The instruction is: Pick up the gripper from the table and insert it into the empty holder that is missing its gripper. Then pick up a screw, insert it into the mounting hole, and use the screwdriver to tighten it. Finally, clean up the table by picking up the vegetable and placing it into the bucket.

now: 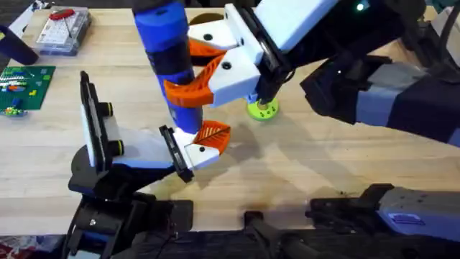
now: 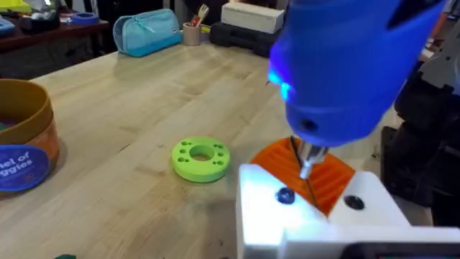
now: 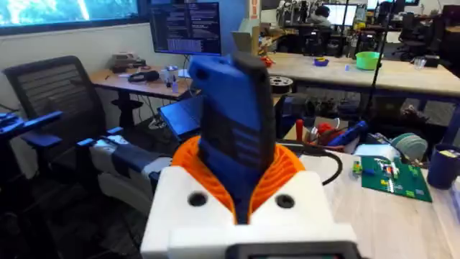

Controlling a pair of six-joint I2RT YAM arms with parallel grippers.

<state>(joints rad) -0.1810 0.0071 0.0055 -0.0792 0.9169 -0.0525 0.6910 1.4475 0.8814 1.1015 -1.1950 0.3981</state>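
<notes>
A pale wooden worktop (image 1: 302, 169) carries a lime-green disc (image 1: 263, 109) near its middle, a clear parts box (image 1: 63, 30) and a green circuit board (image 1: 21, 88) at its far left, and an orange-and-blue bucket (image 2: 21, 137) beyond the disc.

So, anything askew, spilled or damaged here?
Nothing stands out. The right gripper holds the screwdriver upright, its bit on the gripper seated in the holder. The lime-green disc lies flat on the table.
</notes>
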